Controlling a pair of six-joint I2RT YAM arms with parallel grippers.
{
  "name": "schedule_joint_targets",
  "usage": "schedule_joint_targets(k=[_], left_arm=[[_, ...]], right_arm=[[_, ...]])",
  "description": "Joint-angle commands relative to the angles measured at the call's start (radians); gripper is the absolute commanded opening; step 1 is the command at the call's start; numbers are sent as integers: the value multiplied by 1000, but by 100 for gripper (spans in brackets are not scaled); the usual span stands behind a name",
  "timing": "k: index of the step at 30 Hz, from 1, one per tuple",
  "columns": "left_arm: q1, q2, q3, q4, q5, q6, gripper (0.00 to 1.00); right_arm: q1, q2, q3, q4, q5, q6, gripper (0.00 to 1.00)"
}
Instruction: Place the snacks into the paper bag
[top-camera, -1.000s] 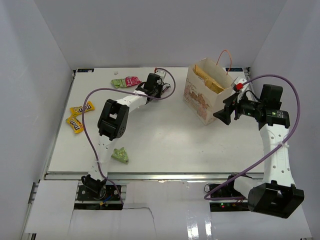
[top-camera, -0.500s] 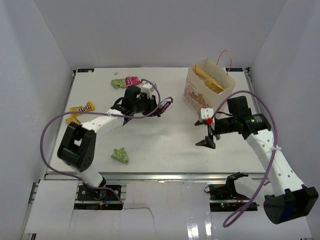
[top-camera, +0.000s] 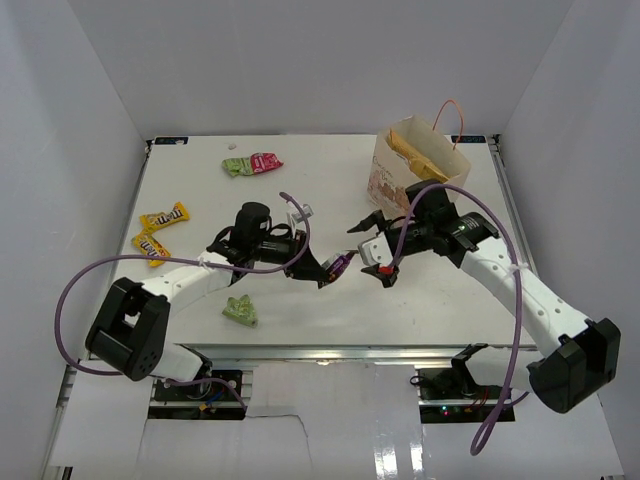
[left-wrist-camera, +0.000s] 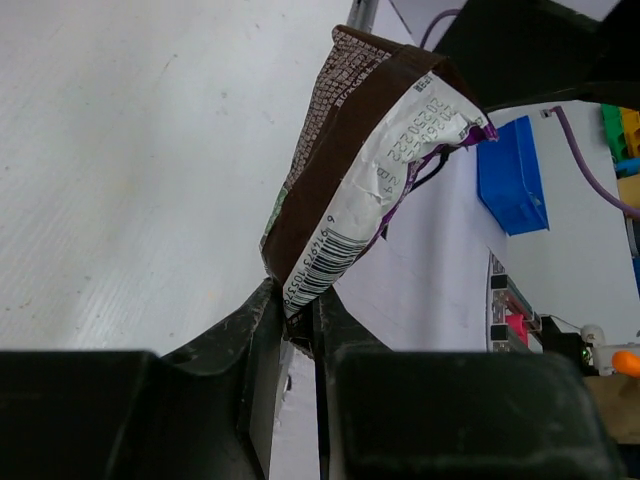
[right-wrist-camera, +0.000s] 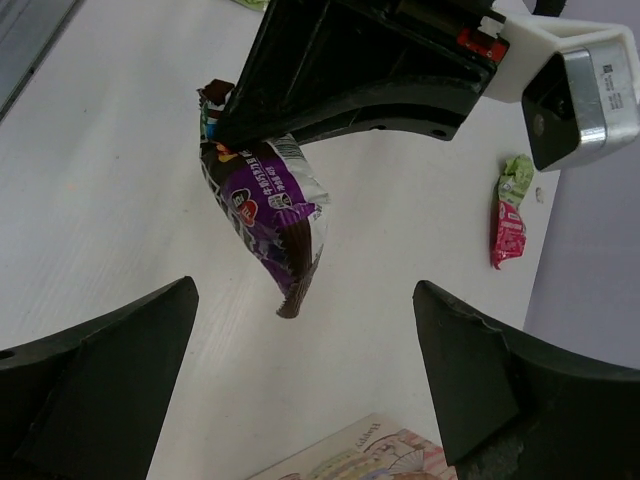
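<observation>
One dark brown packet (left-wrist-camera: 350, 170) pinched in left fingers (left-wrist-camera: 262, 360); right fingers (right-wrist-camera: 110, 370) wide beside it, paper bag (top-camera: 385, 180) behind.

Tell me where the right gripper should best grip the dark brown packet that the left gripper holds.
The free end of the dark brown packet, approached head-on by the open right gripper, probably closing across its flat faces. The left gripper pinches the opposite end, leaving that tip hanging clear.
</observation>
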Motion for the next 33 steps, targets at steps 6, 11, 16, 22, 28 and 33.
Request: schedule_joint_targets(k=[6, 11, 16, 22, 28, 33], left_arm=[[-20, -66, 7, 31, 104, -10, 18], [-20, -78, 12, 31, 98, -11, 20], [-20, -83, 23, 31, 88, -14, 29], [-5, -113, 82, -31, -7, -2, 61], [83, -297, 148, -126, -268, 56, 86], [86, -385, 141, -229, -480, 38, 93]], right_arm=[[121, 109, 93, -112, 25, -105, 82], [152, 140, 132, -159, 32, -79, 63], [158, 171, 180, -204, 32, -48, 31], [160, 134, 171, -210, 55, -13, 21], [56, 68, 217, -201, -7, 138, 16], [-191, 88, 465, -175, -169, 324, 14]])
